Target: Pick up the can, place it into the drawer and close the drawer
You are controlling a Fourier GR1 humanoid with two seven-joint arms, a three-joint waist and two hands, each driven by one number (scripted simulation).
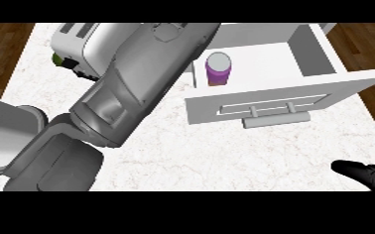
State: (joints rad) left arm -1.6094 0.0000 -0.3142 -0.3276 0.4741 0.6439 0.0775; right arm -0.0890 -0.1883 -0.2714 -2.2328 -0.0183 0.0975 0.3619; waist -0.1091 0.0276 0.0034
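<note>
Inside the open drawer (315, 54), toward one o'clock from the middle of the head view, the can (218, 69) stands upright on the white floor of the compartment, purple-sided with a pale top, close to the drawer's left wall and just behind its front panel. No hand touches it, so by my judgement the placing is done and the closing is the step in hand. The drawer's front panel, with its bar handle (273, 111), faces six o'clock and juts out over the marbled counter (219, 158). To close it well, a flat push square on the panel near the handle, straight toward twelve o'clock, should keep the drawer from skewing and the can from tipping against the wall. The left forearm (139, 79) crosses the view from eight o'clock up to twelve, and its hand is hidden past the top edge, so I cannot tell how its fingers stand. The right hand (356, 171) shows at four o'clock, only dark fingers in view, lying relaxed and holding nothing. Open counter lies between that hand and the panel, giving room to approach. A toaster (77, 42) sits at ten o'clock, well apart from the drawer.
</note>
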